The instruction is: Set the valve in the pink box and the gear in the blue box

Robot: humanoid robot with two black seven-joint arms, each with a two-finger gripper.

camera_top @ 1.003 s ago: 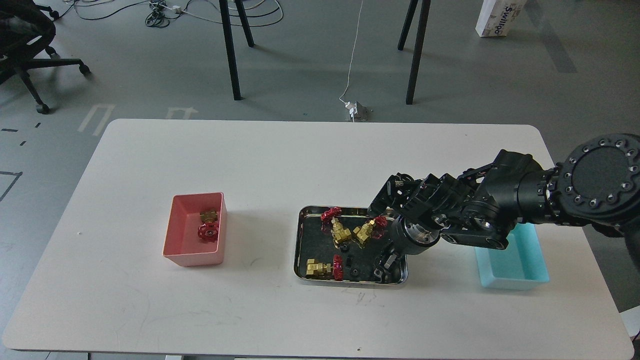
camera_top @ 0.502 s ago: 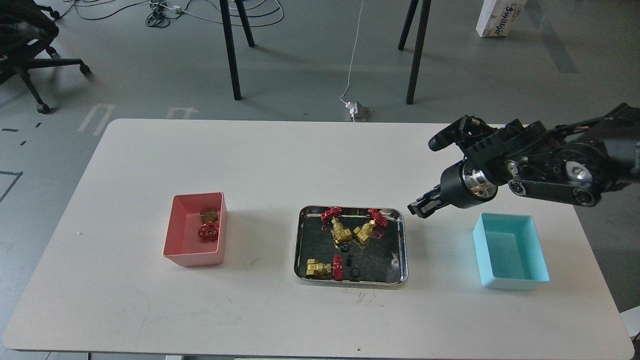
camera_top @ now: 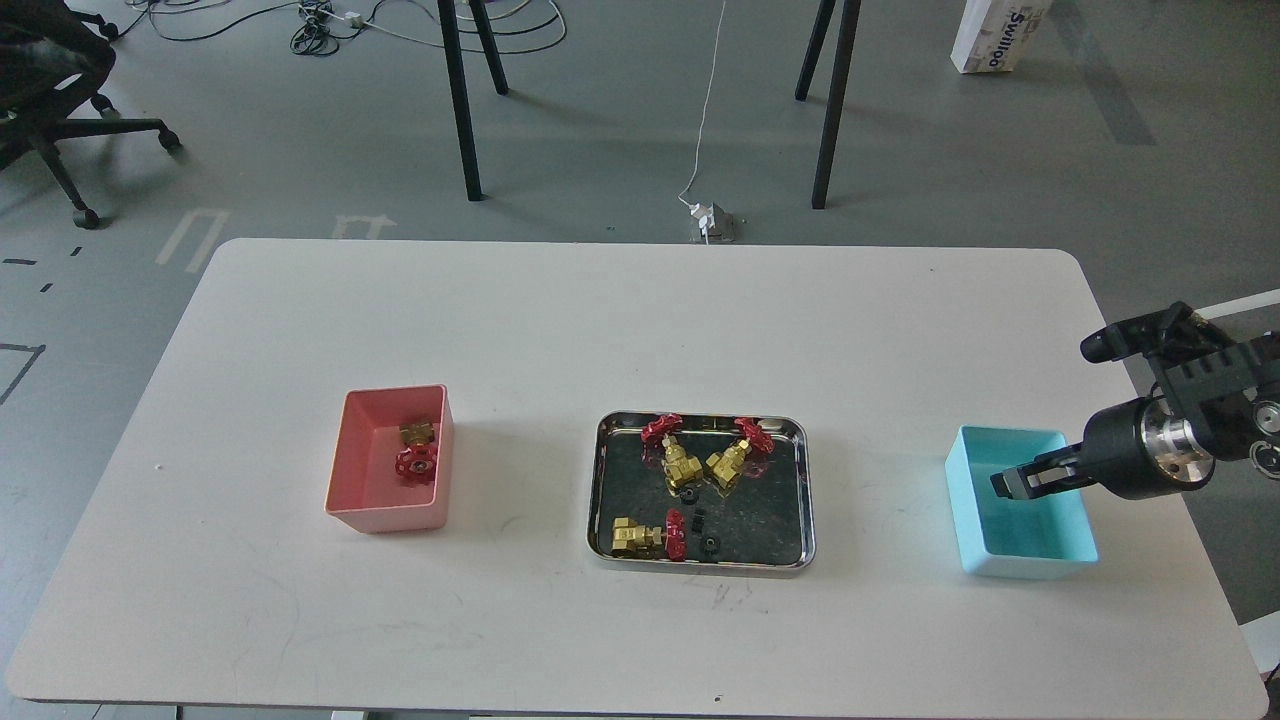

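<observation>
My right gripper hangs over the light blue box at the right, just above its inside. Its fingers are drawn together on a small dark piece, the gear; it is hard to make out. The pink box at the left holds one brass valve with a red handwheel. Three more valves lie in the steel tray in the middle, with two black gears beside them. The left gripper is out of view.
The tray stands between the two boxes on the white table. Beyond the table's far edge are black furniture legs, cables and an office chair.
My right gripper has left the steel tray, swung up and to the right, and come down over the blue box. The valves and boxes have not moved.
</observation>
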